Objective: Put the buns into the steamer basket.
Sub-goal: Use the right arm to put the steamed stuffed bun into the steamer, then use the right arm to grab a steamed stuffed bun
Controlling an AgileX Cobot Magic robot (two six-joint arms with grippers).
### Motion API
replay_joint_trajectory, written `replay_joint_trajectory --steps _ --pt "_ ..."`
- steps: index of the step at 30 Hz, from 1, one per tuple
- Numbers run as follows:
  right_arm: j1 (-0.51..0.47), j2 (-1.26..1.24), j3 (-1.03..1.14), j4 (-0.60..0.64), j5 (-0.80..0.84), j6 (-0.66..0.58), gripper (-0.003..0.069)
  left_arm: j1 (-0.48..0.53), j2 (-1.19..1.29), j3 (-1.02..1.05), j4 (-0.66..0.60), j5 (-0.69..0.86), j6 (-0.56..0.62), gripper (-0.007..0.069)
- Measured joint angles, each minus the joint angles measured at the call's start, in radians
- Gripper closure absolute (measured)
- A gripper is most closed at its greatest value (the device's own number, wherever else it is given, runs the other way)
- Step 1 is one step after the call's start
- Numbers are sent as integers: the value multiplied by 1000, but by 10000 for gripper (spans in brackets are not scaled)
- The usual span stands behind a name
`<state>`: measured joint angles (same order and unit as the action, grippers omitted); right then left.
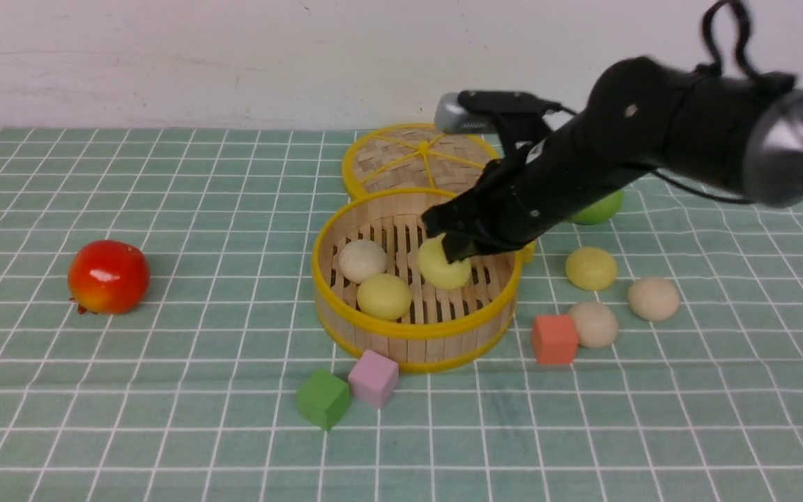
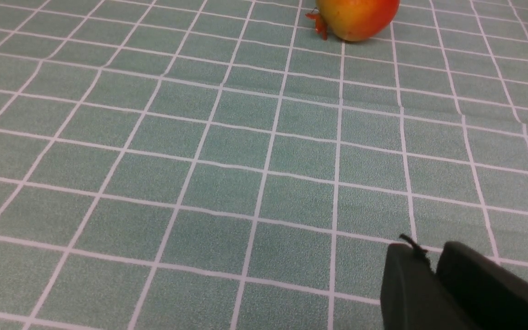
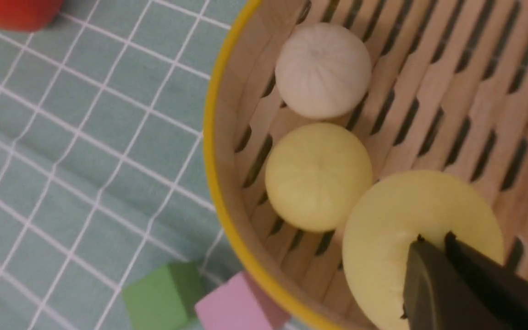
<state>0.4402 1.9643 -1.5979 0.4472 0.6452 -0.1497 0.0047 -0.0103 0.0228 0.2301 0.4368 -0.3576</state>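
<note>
With the right gripper (image 1: 453, 247) pinched shut on the soft top of a pale yellow dome-shaped bun (image 1: 445, 269) low inside the round bamboo steamer basket (image 1: 412, 333), best lower it onto bare slats clear of the two resting buns (image 1: 383, 295) before letting go.

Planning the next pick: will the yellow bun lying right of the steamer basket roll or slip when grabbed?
That yellow bun is a smooth dome, so a push would probably roll it. Its matte skin likely grips fairly well. The held bun seems to pucker under the right gripper, so these are probably soft.
</note>
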Motion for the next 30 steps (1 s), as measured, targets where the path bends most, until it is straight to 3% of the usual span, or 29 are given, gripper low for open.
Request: replay_joint_trajectory --steps 10,14,18,19,22,23,24,30 --pt "1 106 -1 2 -35 -10 661 0 0 0 0 0 0 523" --pt "1 107 -4 8 -37 -10 619 0 0 0 0 0 0 520" --pt "1 101 -4 8 -36 -10 510 0 0 0 0 0 0 515" --pt "1 90 -4 5 -36 -10 442 0 0 0 0 0 0 513" --pt "1 45 -4 -31 -28 -10 314 0 0 0 0 0 0 513" --pt "1 40 -4 -34 -28 -10 307 0 0 0 0 0 0 513" --pt "-1 1 -4 -76 -12 -10 244 0 0 0 0 0 0 513" --pt "-57 -121 -4 -215 101 -10 162 0 0 0 0 0 0 513"
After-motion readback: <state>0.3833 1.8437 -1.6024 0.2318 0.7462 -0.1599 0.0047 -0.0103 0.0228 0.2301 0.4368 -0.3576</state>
